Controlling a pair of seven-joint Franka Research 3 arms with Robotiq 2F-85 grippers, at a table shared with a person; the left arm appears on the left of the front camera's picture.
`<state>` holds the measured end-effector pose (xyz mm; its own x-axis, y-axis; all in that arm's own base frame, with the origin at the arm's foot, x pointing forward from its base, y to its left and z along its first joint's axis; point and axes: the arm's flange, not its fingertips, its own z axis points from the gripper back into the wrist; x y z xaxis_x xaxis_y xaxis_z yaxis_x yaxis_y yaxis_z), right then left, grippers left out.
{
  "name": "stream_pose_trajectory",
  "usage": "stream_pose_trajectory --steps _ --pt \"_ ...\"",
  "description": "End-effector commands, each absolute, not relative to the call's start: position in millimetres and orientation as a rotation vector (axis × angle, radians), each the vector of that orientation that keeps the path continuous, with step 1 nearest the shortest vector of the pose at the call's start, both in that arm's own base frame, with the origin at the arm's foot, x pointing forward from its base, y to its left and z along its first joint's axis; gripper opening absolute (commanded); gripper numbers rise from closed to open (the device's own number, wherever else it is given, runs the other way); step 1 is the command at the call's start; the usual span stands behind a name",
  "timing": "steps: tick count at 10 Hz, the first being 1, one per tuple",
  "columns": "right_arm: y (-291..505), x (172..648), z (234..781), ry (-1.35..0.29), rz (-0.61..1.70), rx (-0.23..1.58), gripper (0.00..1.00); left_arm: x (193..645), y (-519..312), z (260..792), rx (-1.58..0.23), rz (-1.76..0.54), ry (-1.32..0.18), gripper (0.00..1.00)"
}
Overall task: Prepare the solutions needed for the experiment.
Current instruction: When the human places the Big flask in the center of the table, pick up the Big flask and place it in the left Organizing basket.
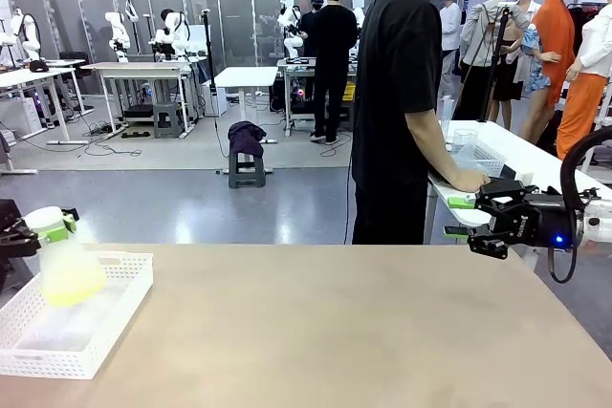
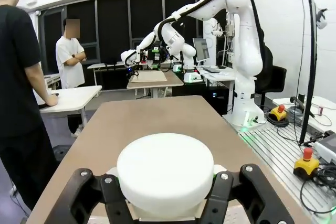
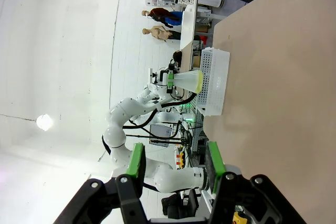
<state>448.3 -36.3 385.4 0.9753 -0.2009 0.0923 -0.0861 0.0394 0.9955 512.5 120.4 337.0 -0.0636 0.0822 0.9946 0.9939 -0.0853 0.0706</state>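
Clamped tight in left gripper [image 1: 38, 228]: clear conical flask of pale yellow-green solution [image 1: 65, 269], lifted over white slotted tray [image 1: 110, 327]; right gripper [image 1: 486, 228] half-spread, empty, well apart; pouring or mixing seemingly left.

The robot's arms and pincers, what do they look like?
Both arms are glossy white with rounded joints. The right pincer is black with green pads, a blue light glows on its wrist and a black cable loops behind it. The left pincer is black too, with green pads.
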Motion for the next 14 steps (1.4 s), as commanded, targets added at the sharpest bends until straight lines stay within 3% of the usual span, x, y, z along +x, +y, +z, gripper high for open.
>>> stream_pose_trajectory --steps 1,14 --pt "-35.5 449.1 387.6 -0.236 -0.086 1.539 0.59 524.1 143.0 324.9 -1.315 -1.342 -1.339 0.01" --pt "-35.5 449.1 387.6 -0.236 -0.086 1.539 0.59 542.1 133.8 280.1 -1.323 -1.315 -1.122 0.01"
